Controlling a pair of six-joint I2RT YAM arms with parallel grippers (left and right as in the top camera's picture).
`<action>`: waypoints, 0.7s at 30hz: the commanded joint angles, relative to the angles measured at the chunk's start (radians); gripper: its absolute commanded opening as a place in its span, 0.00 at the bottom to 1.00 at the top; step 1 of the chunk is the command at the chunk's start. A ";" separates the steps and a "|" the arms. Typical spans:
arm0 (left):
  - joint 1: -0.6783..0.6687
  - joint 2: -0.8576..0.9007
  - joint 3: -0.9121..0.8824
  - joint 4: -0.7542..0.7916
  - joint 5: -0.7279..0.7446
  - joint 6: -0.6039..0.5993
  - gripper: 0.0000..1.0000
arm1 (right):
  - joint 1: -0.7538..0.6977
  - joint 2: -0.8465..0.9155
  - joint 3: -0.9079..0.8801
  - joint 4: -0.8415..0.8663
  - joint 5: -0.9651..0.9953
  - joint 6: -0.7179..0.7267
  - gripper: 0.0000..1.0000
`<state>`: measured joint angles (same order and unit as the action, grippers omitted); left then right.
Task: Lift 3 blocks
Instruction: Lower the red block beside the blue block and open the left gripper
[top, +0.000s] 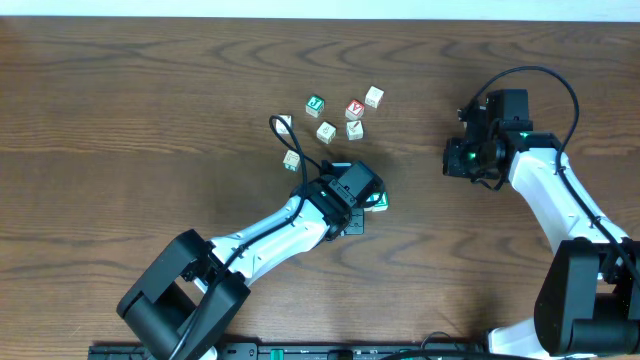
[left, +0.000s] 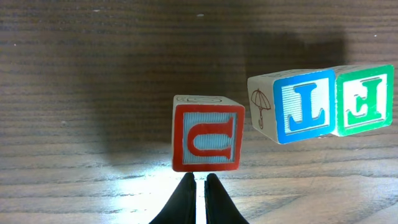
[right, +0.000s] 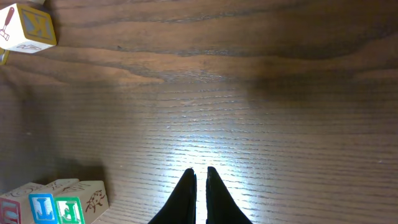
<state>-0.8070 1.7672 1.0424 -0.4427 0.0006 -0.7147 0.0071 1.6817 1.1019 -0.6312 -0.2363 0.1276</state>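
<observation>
Red block (left: 208, 138): stands on the table (left: 93, 74) just ahead of the left pincer (left: 198, 200), whose tips we see pressed together, pinching nothing.
Blue block (left: 305, 106) and green block (left: 364, 99): touching side by side, right of the red one.
Overhead only: the left arm (top: 270, 225) covers most of the three; we count seven other cubes (top: 354, 129) beyond it.
Right pincer (right: 200, 199): pressed together, empty, well apart from them.
</observation>
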 joint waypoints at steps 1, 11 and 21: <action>-0.002 0.011 -0.010 0.006 -0.013 -0.013 0.08 | 0.008 -0.006 -0.006 0.000 -0.008 -0.010 0.05; -0.002 0.011 -0.010 0.034 -0.013 -0.013 0.08 | 0.008 -0.006 -0.006 0.000 -0.008 -0.010 0.05; -0.002 0.011 -0.010 0.045 -0.012 -0.014 0.08 | 0.008 -0.006 -0.006 0.000 -0.008 -0.010 0.05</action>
<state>-0.8070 1.7672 1.0420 -0.4057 0.0010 -0.7147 0.0071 1.6817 1.1019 -0.6312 -0.2363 0.1276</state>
